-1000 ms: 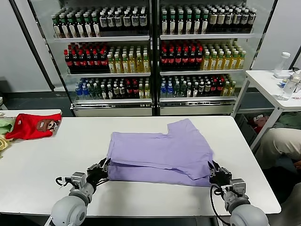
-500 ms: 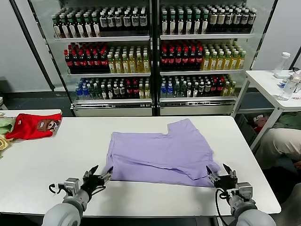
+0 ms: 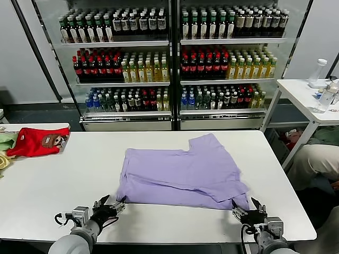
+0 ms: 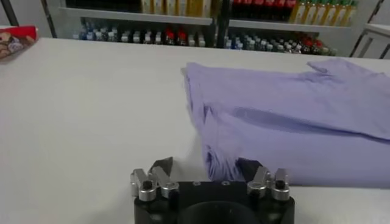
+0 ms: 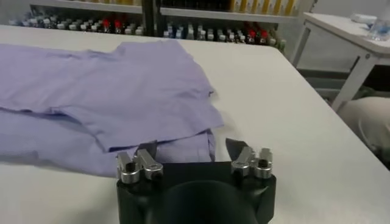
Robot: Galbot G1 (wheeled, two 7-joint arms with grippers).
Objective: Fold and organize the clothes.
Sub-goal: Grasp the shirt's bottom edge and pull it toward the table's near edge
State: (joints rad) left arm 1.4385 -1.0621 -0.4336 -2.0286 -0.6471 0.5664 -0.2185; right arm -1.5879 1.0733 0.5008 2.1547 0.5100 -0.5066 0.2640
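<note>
The lavender T-shirt [image 3: 180,172] lies folded flat in the middle of the white table [image 3: 58,180], print hidden, one sleeve pointing to the far side. My left gripper [image 3: 108,205] is open at the shirt's near left corner, just off the fabric. In the left wrist view the shirt [image 4: 286,115] has its bunched corner lying between the spread jaws of the left gripper [image 4: 205,165]. My right gripper [image 3: 249,211] is open at the near right corner. In the right wrist view the shirt [image 5: 109,91] ends between the spread jaws of the right gripper [image 5: 192,147].
A red garment [image 3: 37,141] and pale green and yellow garments [image 3: 4,142] lie at the table's far left. Shelves of bottles [image 3: 169,58] stand behind. A small white side table [image 3: 304,92] with bottles and a seated person's leg [image 3: 318,159] are at the right.
Both grippers have opened, let go of the shirt's near edge and drawn back towards the table's front edge. The shirt's near hem now lies flat, its corners spread slightly outward.
</note>
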